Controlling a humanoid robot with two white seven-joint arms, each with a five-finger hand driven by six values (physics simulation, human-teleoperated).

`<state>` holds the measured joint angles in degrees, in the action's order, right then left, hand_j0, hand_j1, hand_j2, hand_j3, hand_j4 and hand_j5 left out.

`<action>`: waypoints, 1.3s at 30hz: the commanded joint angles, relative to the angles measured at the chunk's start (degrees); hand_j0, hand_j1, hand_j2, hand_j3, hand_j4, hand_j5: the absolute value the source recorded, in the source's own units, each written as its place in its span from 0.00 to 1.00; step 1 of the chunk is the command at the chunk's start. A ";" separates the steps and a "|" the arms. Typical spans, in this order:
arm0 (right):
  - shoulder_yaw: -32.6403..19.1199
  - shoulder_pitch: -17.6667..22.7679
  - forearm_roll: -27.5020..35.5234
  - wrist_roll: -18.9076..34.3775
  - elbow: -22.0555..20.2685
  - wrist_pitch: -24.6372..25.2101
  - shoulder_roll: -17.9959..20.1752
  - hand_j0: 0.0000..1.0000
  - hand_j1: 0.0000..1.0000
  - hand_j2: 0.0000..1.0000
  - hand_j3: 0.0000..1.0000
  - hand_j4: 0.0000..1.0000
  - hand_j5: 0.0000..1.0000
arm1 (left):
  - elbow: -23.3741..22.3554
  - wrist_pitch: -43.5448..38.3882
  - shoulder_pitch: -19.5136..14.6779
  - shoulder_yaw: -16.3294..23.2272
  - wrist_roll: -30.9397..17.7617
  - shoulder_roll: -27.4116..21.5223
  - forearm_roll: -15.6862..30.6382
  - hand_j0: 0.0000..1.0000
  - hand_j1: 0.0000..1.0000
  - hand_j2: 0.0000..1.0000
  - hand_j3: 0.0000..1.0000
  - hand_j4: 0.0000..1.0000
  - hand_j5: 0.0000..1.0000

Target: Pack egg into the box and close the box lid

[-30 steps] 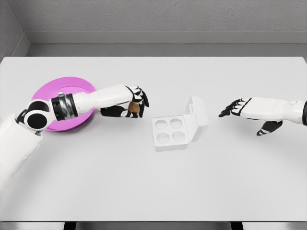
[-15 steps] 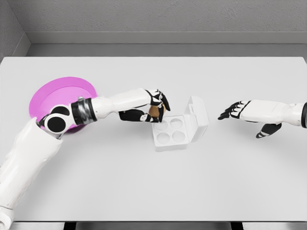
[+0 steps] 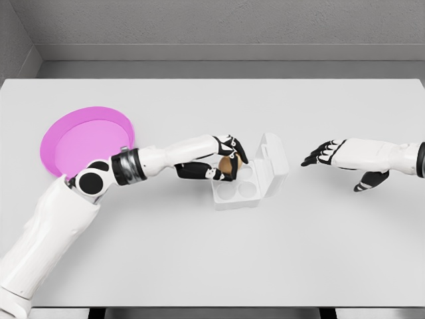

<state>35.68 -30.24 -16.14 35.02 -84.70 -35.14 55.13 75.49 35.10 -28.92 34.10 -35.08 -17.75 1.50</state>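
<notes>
- Table (image 3: 212, 259): I see a white top under both hands, with grey walls beyond its far edge.
- Left arm (image 3: 80, 199): it enters at the lower left and stretches out to the box; its elbow lies over the near edge of the plate.
- Plate (image 3: 86, 136): pink, round, well back from the left hand, beside the upper arm. I see nothing lying on its visible part.
- Right arm (image 3: 385, 156): it enters at the right edge, with the forearm level above the table.
- Box (image 3: 240, 193): white, four round wells, directly under the left hand's fingertips. Its lid (image 3: 271, 159) stands open and tilts away on the side facing the right hand.
- Right hand (image 3: 325, 154): fingers relaxed and spread, holding nothing, pointing at the lid with a clear gap between them. It is well apart from the egg.
- Left hand (image 3: 222, 158): fingers curled round the egg, thumb below and the others over the top.
- Egg (image 3: 228, 165): brown, gripped in the left hand, over the far left well of the box. I cannot tell whether it touches the well or is just above it. The other three wells look empty to me.
</notes>
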 commanded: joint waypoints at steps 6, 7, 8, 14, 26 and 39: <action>0.00 0.00 0.32 -0.02 -0.02 0.14 0.07 1.00 1.00 1.00 1.00 1.00 1.00 | -1.31 -0.10 0.88 0.09 0.08 -0.35 2.45 0.30 0.30 0.30 0.30 0.30 0.30; 0.00 0.00 0.32 -0.02 -0.02 0.14 0.07 1.00 1.00 1.00 1.00 1.00 1.00 | -1.39 -0.10 1.06 0.09 0.08 -0.53 2.54 0.30 0.30 0.30 0.30 0.30 0.30; -0.09 0.00 0.32 -0.02 -0.02 0.14 0.07 1.00 1.00 1.00 1.00 1.00 1.00 | -1.31 -0.10 1.58 0.01 0.08 -0.35 2.63 0.31 0.31 0.31 0.31 0.31 0.31; 0.00 0.00 0.32 -0.02 -0.02 0.14 0.07 1.00 1.00 1.00 1.00 1.00 1.00 | -0.95 -0.10 2.64 0.01 0.08 -0.09 2.89 0.31 0.31 0.31 0.31 0.31 0.31; 0.00 0.00 0.32 -0.02 -0.02 0.14 0.07 1.00 1.00 1.00 1.00 1.00 1.00 | -0.52 -0.10 2.90 0.89 0.08 0.26 2.80 0.39 0.39 0.39 0.39 0.39 0.39; 0.00 -0.09 0.32 -0.02 -0.11 0.14 0.07 1.00 1.00 1.00 1.00 1.00 1.00 | -0.34 -0.10 2.90 0.80 0.08 0.09 2.63 0.56 0.56 0.56 0.56 0.56 0.56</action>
<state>35.70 -30.32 -16.14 35.02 -84.75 -35.14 55.13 75.08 35.09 -26.02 34.97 -35.11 -17.75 4.21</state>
